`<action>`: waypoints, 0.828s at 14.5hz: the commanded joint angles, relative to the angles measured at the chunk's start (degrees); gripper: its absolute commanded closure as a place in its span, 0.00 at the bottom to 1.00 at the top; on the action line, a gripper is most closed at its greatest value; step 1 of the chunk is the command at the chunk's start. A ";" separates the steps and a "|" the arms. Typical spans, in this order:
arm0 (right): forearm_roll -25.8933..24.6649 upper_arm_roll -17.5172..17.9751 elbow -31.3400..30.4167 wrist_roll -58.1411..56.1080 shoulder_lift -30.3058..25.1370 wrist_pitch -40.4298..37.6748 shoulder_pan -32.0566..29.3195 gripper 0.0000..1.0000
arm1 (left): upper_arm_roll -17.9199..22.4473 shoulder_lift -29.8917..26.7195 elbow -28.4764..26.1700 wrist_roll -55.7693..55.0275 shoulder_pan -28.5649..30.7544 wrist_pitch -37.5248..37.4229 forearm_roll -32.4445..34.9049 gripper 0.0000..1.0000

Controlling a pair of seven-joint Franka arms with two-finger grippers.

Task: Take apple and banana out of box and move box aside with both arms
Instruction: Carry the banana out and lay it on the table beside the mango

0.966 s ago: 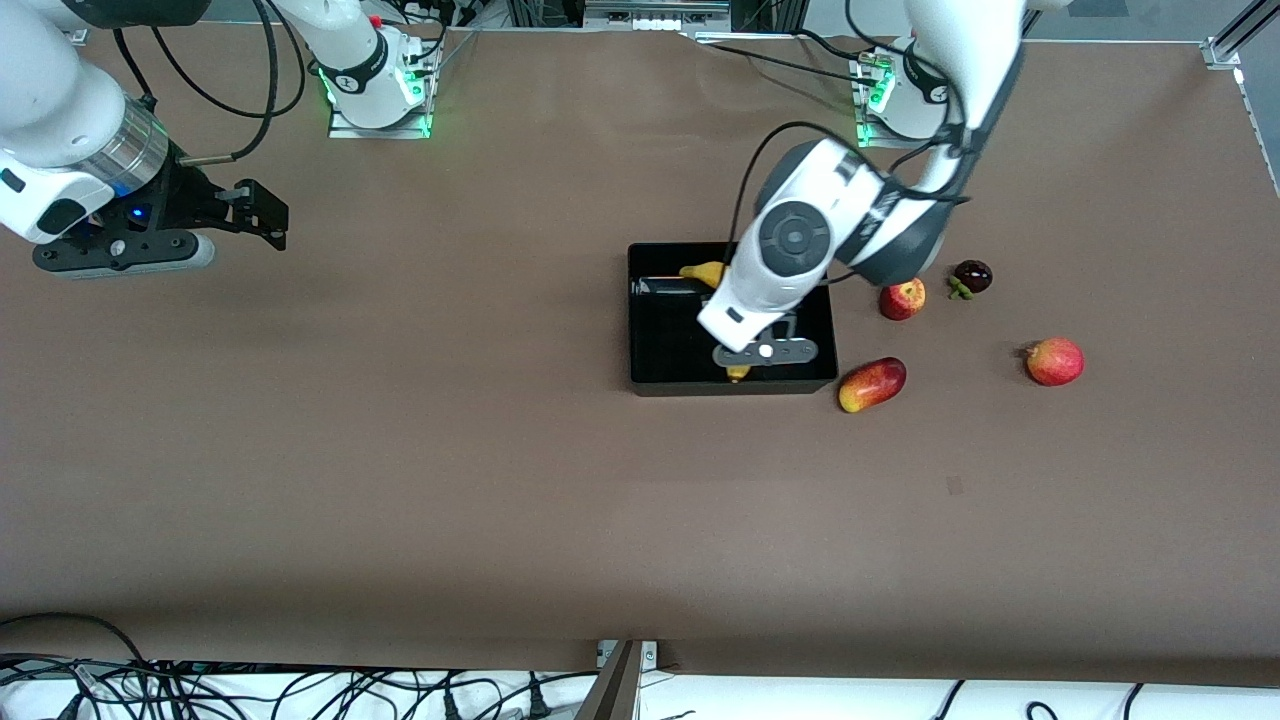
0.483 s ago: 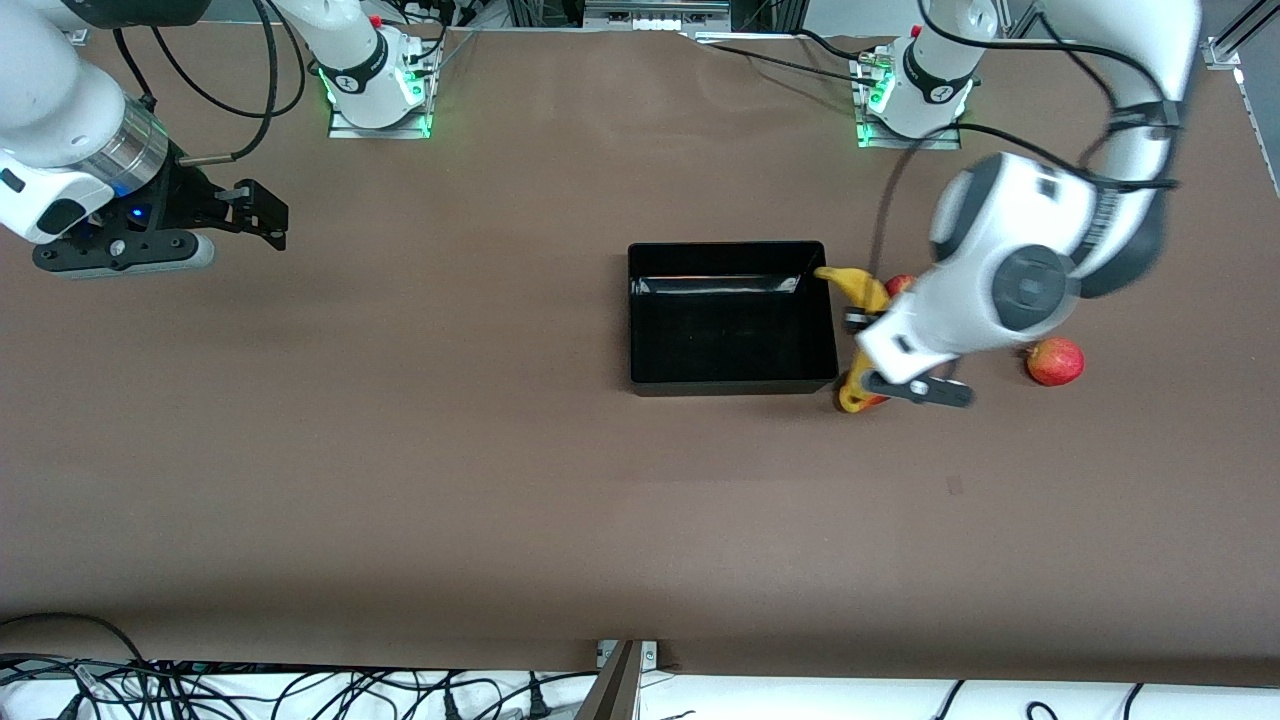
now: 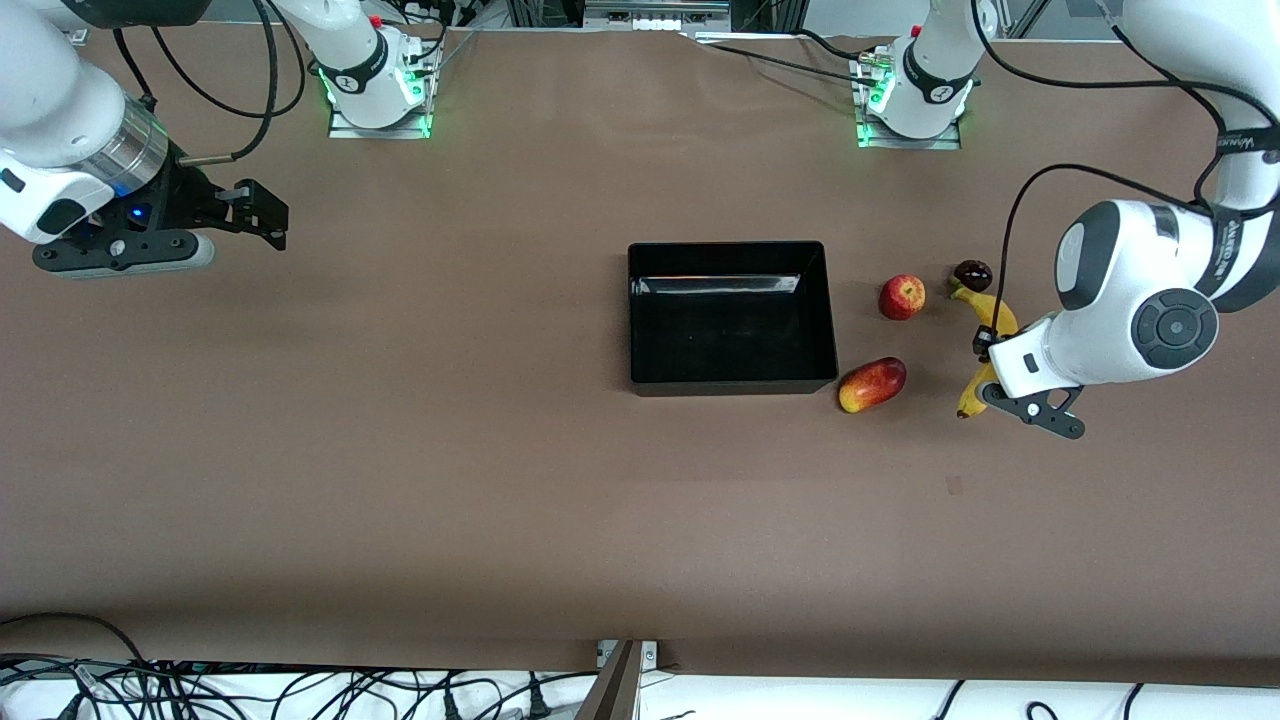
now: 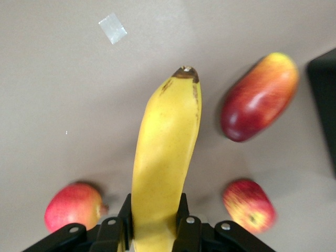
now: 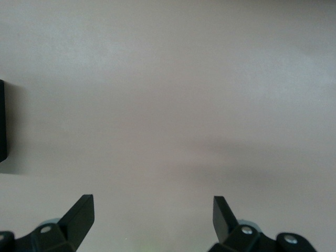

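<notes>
- Front view: the left gripper [image 3: 990, 355] is in the air over the table [image 3: 400, 450] toward the left arm's end, clenched around the middle of a yellow banana [image 3: 985, 345] that hangs with one tip up near a dark purple fruit [image 3: 972, 275] and the other tip down beside the wrist camera bracket.
- Front view: the black bin [image 3: 732, 316] sits near the table's middle (nothing shows inside it but a glossy reflection on one wall).
- Front view: a small red apple [image 3: 902, 297] lies on the table between the bin and the banana, and a red-and-yellow mango [image 3: 872, 384] lies just beside the bin's corner, nearer to the front camera than the apple.
- Front view: the right gripper [image 3: 265, 215] waits in the air over the right arm's end of the table, well apart from the bin, its fingers spread and holding nothing.
- Left wrist view: the gripper's black fingers [image 4: 126, 220] press both sides of the banana [image 4: 163, 157], whose brown-tipped end points away from the camera (table well below it).
- Left wrist view: under the banana lie the mango [image 4: 260, 97], the red apple with yellow patches [image 4: 249, 206], a red pomegranate [image 4: 73, 206], a bit of the bin's edge [image 4: 325, 105] and a small pale tape patch [image 4: 113, 28].
- Right wrist view: the two fingertips [image 5: 79, 215] stand wide apart over bare table [image 5: 168, 105], with a dark sliver at the picture's edge (I cannot tell what it is).
</notes>
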 commanded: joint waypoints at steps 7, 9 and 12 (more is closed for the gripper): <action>-0.32 0.11 0.98 0.34 0.01 -0.95 0.00 0.00 | 0.02 5.82 -12.87 3.16 2.61 23.36 1.75 0.24; -0.32 0.11 0.98 0.34 0.01 -0.95 0.00 0.00 | 0.02 4.95 -12.88 3.42 2.61 22.76 1.75 0.00; -0.32 0.11 0.98 0.34 0.01 -0.95 0.00 0.00 | -0.07 0.75 -11.22 3.43 2.70 18.21 1.75 0.00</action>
